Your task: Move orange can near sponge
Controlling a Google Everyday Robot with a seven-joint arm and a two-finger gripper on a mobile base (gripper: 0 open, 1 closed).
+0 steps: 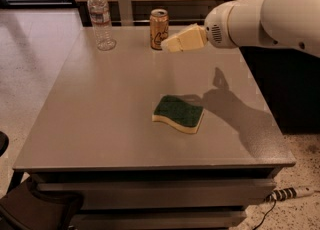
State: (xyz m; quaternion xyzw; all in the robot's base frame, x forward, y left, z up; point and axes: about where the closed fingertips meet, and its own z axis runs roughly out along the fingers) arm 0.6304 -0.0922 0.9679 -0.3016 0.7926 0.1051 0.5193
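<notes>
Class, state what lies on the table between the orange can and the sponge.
In the camera view, only bare table lies between orange can and sponge; the end effector hovers beside the can.

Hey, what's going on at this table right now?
A robot arm reaches over the grey table, with its pincer right beside the orange can, which stands upright at the far edge. It does not have a grip on the can. The sponge lies flat nearer the front, well apart from the can, so the can has not been brought near it yet. A water bottle stands further along the far edge.
</notes>
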